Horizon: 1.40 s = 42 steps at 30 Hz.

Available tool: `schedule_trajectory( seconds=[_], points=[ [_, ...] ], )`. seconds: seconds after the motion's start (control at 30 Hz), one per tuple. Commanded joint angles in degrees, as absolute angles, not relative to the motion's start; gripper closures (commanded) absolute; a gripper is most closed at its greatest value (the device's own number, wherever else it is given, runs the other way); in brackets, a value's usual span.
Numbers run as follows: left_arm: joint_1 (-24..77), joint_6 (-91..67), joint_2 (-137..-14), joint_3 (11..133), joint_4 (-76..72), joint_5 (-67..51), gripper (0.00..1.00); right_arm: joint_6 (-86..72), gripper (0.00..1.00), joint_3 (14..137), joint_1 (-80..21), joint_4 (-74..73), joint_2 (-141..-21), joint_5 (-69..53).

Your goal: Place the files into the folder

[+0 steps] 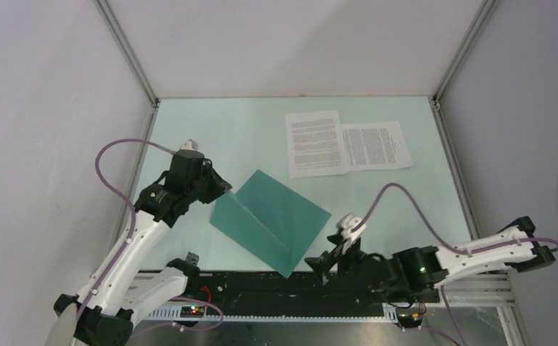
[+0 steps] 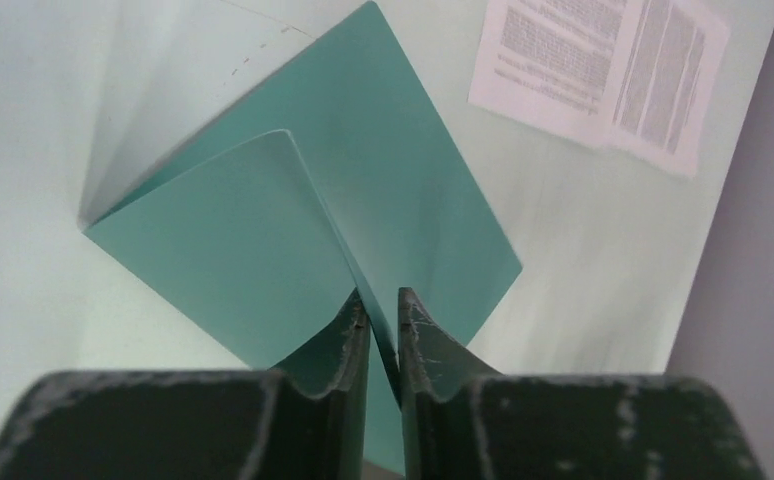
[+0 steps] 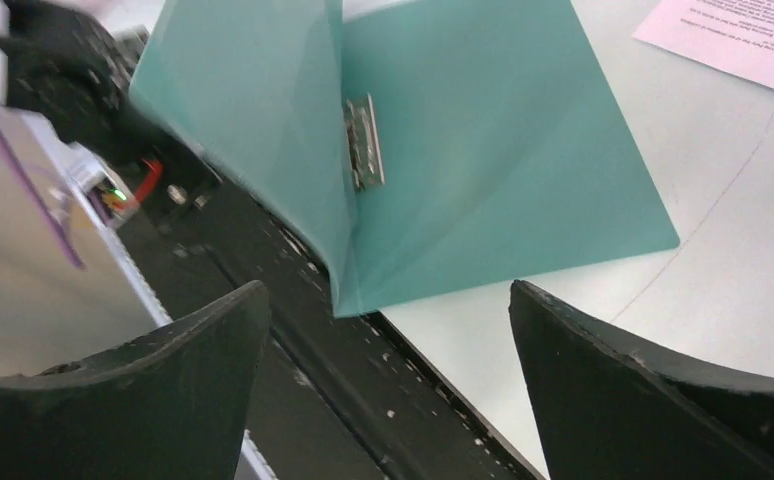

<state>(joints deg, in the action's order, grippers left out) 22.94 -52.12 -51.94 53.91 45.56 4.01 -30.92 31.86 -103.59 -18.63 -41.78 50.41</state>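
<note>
– Top external view: where is the folder [image 1: 290, 216]?
– It lies near the middle of the pale green table [image 1: 211, 130], turned like a diamond. Its fold runs on a slant, from near right to far left, and its long sides seem to go the same way.
– Is it open?
– Partly. One cover lies flat. The other cover stands up on the left.
– Who lifts it?
– The left gripper [image 1: 223, 189]. In the left wrist view its fingers [image 2: 353, 345] are almost together, and the edge of the raised cover is pinched between them.
– And the right gripper [image 1: 321, 262]?
– It hangs just beside the near corner of the folder. The right wrist view shows its fingers [image 3: 213, 350] far apart with nothing held.
– Where are the files [image 1: 317, 143]?
– They are two white sheets at the far right of the table, well apart from the folder. They touch at one side. The left one points away from the near edge; the right one lies sideways.
– Can you read them?
– No. The black print is too small and blurry in every view.
– Does one view show more?
– Only the right wrist view shows the little metal clip [image 3: 363, 140] inside, on the fold. Only the top view shows both grippers.
</note>
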Motion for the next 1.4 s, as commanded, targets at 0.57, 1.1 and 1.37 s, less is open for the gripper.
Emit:
schedule_trajectory(
  seconds=[0.57,1.1,1.37],
  points=[
    [23.7,-33.1,-53.2,55.2,23.2,-23.9,1.00,-39.1,0.03,42.5,-48.7,-21.2,-58.9,3.4],
    [12.0,-29.1,-60.2,51.8,29.0,-1.5,0.25,-45.7,0.10,50.3,-57.7,-18.6,-79.3,14.2],
    [11.9,-28.4,-56.3,59.5,38.5,13.8,0.19,-47.3,0.18,51.5,-55.9,-22.5,-83.7,17.2]
  ],
)
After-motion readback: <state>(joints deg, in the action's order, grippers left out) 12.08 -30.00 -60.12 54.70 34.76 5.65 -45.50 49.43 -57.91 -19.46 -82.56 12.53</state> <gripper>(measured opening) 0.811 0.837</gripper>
